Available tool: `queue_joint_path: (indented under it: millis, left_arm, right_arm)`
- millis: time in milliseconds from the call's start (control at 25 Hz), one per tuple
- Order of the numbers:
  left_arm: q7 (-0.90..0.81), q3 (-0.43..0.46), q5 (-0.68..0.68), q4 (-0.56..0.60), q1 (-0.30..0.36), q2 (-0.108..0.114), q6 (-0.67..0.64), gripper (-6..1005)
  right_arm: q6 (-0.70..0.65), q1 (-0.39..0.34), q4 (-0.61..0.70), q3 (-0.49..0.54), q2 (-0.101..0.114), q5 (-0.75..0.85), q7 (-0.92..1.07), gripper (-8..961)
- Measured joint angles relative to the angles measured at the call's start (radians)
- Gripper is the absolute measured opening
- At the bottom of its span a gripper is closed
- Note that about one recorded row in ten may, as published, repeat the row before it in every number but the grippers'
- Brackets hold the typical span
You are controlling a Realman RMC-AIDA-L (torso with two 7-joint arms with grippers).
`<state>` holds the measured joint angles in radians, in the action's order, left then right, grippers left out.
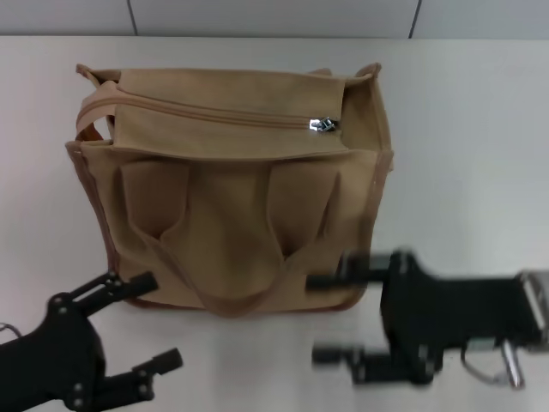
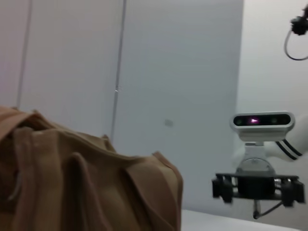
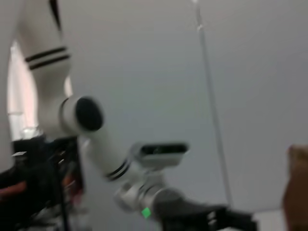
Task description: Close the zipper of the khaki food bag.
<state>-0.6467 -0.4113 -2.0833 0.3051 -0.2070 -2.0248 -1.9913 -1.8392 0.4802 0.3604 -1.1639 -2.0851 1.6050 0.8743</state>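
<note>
The khaki food bag (image 1: 232,215) stands upright in the middle of the table, its handles hanging down the front. The zipper (image 1: 214,114) runs along the top panel, and its silver pull (image 1: 323,125) sits near the right end. My left gripper (image 1: 159,320) is open and empty, low in front of the bag's left corner. My right gripper (image 1: 316,317) is open and empty, low in front of the bag's right corner, and looks blurred. The left wrist view shows the bag (image 2: 86,187) close by and the right gripper (image 2: 258,186) beyond it.
The white table (image 1: 463,154) stretches to the right of and behind the bag, and a grey wall (image 1: 274,17) rises at the back. The right wrist view shows my left arm (image 3: 110,154) and an edge of the bag (image 3: 297,187).
</note>
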Motion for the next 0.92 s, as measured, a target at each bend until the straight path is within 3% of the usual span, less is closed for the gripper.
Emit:
queue_joint_path:
  millis: [360,920]
  left_arm:
    - [-0.02,-0.057,-0.037,0.019,-0.061,-0.008,0.066,832]
    - [-0.022,-0.096,-0.052,0.021,-0.07,-0.029,0.103,832]
  right_arm:
    - [0.05,-0.034,-0.019,-0.03,-0.001,0.024,-0.017,636]
    - [0.1,-0.045,-0.023,-0.022,-0.002,0.025,-0.034,636]
